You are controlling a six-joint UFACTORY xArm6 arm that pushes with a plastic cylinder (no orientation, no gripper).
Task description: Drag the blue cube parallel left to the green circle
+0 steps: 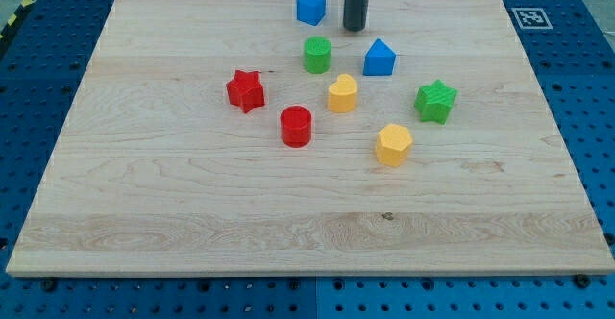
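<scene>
The rod comes straight down from the view's top, and my tip (356, 27) rests on the wooden board (173, 213) just right of the blue cube (310, 7), holding nothing and apart from it. The green circle (317, 55) lies below them. A blue house-shaped block (379, 59), yellow heart (342, 94) and red star (246, 90) stand nearby.

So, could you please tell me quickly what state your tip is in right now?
My tip: a bare rod with no gripper, holding nothing, just to the view's right of the blue cube, above the green circle.
</scene>
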